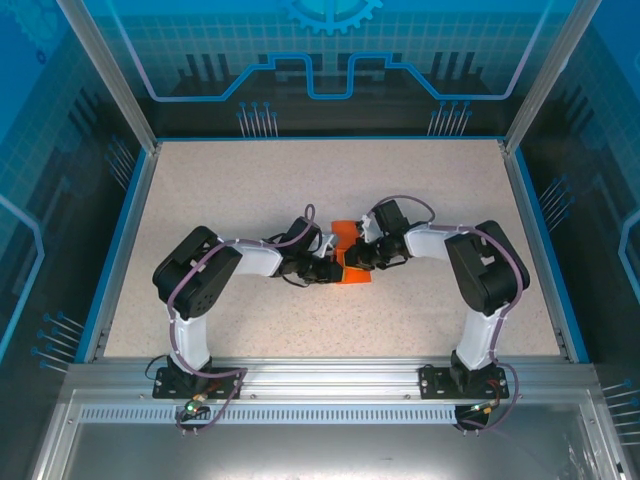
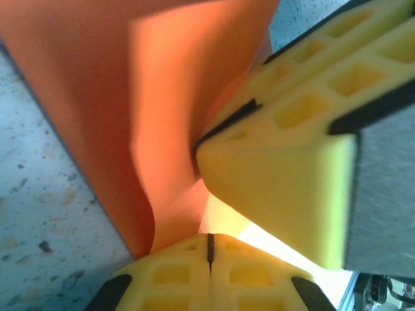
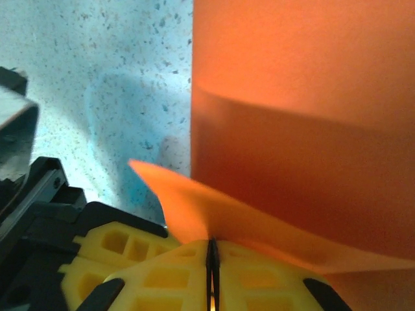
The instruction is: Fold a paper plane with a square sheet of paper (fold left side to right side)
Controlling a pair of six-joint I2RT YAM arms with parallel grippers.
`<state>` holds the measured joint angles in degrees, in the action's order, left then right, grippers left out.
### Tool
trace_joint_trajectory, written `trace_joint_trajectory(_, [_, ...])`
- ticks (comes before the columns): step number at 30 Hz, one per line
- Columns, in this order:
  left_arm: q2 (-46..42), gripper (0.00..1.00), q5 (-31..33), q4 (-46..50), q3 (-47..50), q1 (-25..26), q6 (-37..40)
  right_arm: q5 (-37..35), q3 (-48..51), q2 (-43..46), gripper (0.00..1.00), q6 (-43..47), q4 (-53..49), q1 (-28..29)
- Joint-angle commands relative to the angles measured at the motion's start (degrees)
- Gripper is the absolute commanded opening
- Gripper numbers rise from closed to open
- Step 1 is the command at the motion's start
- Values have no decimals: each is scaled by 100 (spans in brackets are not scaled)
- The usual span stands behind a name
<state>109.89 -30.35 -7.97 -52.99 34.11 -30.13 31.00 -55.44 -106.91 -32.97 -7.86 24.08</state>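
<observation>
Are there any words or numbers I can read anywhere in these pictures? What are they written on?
No words, labels or numbers can be read.
orange paper: plain, no writing.
gear picture on the back wall: a sign with blue lines, no letters.
table: only speckles.
yellow jaws in both wrist views: no marks.

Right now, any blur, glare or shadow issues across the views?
Top view: sharp, evenly lit; paper partly hidden. Left wrist: paper soft, too close, bright glare at the bottom. Right wrist: paper's lower part shaded, bluish shadow on the table.
</observation>
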Motion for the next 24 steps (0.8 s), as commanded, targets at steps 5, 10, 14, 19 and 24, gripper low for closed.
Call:
trace_joint_trajectory(5, [288,0,73,311,20,-52,-21,-572,-227,-294,11,392,-477,63])
trace_joint_trajectory(10, [332,0,23,318,38,-97,-24,-919,-260,-322,11,605,-622,-12])
trace_joint_trajectory(14, [358,0,16,331,43,-119,-26,-938,-251,-324,12,676,-544,-137])
trace_joint_trajectory(19, [379,0,9,348,52,-129,-22,-948,-294,-304,12,730,-497,-304])
trace_joint_trajectory(24, [384,0,6,353,49,-130,-10,-941,-350,-335,12,783,-494,-518])
